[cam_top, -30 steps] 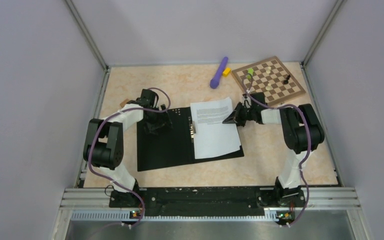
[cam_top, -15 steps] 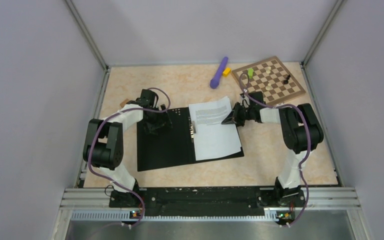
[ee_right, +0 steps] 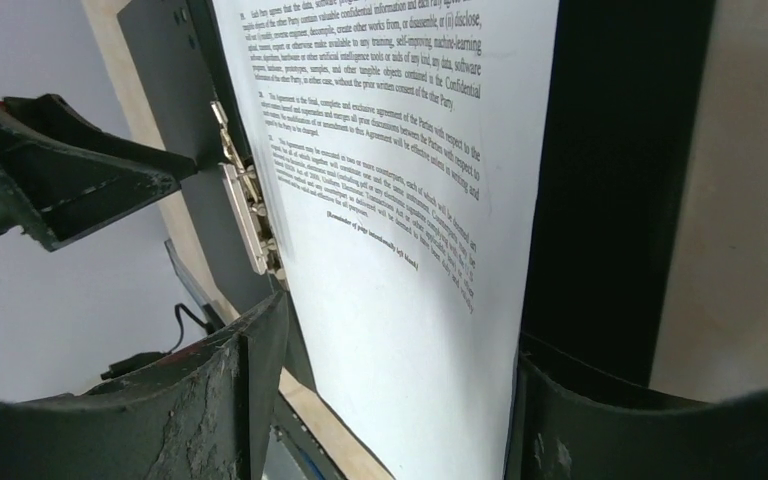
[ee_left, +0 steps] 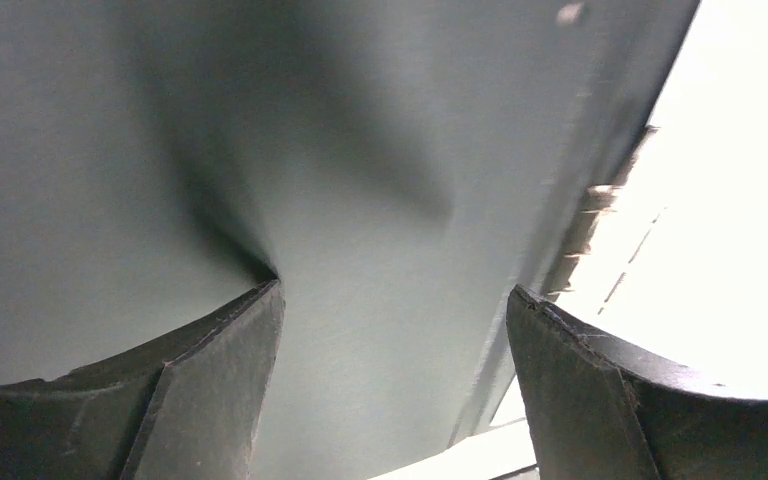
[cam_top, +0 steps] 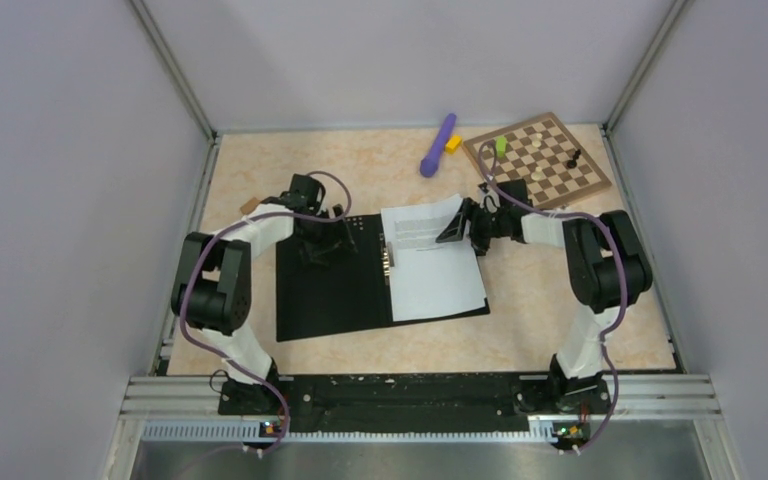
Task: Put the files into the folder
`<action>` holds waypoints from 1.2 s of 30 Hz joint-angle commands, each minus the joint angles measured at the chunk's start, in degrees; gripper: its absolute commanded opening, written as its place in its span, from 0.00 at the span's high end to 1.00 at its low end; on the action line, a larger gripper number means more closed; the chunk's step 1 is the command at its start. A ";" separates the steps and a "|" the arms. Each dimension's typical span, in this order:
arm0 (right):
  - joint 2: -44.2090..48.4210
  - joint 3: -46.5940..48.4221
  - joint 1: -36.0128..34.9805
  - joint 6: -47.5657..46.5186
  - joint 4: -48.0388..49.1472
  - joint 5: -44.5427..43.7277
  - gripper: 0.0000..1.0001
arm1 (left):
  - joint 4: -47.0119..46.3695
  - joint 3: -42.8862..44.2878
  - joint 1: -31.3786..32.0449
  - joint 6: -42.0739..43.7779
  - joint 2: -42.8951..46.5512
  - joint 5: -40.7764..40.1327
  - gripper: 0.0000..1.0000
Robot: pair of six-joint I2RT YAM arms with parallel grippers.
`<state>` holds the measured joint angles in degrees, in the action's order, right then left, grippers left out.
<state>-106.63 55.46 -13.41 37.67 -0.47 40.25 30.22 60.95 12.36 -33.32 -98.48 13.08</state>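
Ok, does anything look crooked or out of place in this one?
Only mildly. The files lie on the right half of the open folder but slightly askew, so their near edge is not quite parallel with the folder's near edge. Nothing looks torn, creased or spilled.
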 commanded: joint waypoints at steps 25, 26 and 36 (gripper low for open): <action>5.65 0.75 -1.08 -5.02 -8.08 -7.92 0.36 | -5.91 39.17 9.86 -3.51 -27.97 -0.47 0.17; 6.58 1.16 -1.30 -6.35 -9.99 -9.57 0.35 | -5.75 39.73 9.82 -3.47 -28.38 0.23 0.17; 11.73 -3.14 -1.42 -8.51 -11.80 -8.50 0.29 | -6.00 41.12 9.95 -3.85 -30.32 0.92 0.17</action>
<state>-97.03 54.46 -14.24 30.94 -11.75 31.66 25.56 99.77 22.17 -37.54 -127.70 13.65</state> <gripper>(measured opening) 0.709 0.830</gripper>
